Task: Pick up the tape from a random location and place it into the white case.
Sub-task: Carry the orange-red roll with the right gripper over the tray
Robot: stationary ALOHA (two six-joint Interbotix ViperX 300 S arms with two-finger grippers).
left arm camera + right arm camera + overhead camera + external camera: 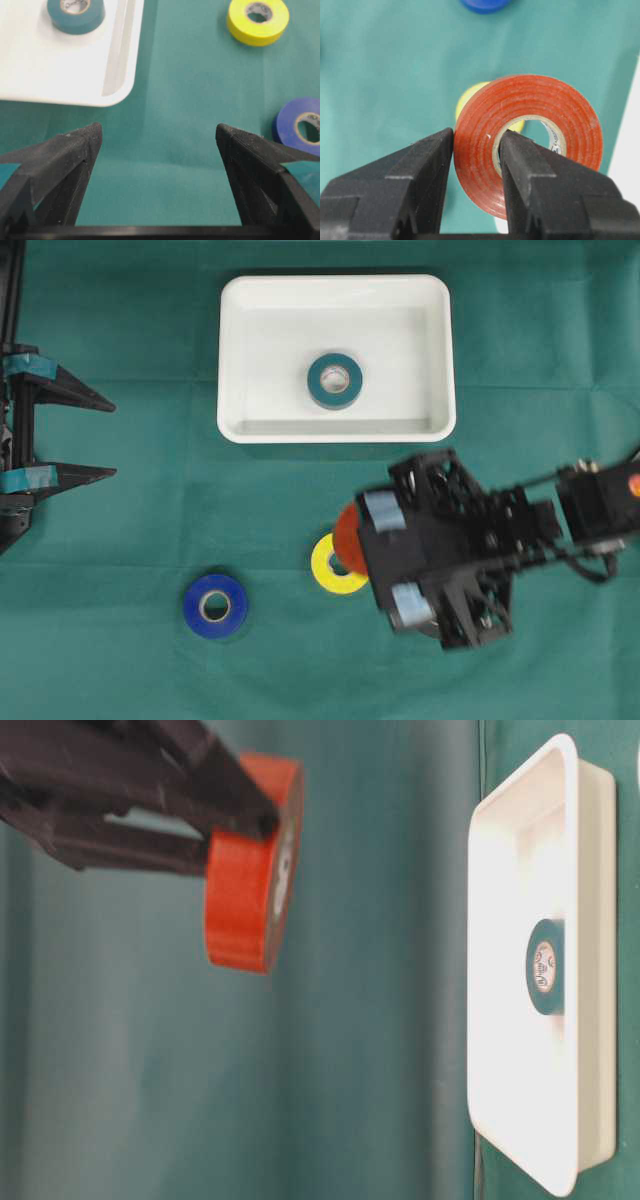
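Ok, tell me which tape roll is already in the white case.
The teal roll, lying flat inside the white case. Yellow and blue lie on the cloth; red is held aloft.

arms: black frames | jaws: black, ridged tips | teal tape patches

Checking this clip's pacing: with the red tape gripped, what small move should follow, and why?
Probably carry the red tape toward the white case. The right gripper pinches its wall, lifted above the yellow tape, short of the case, where a teal tape already lies.
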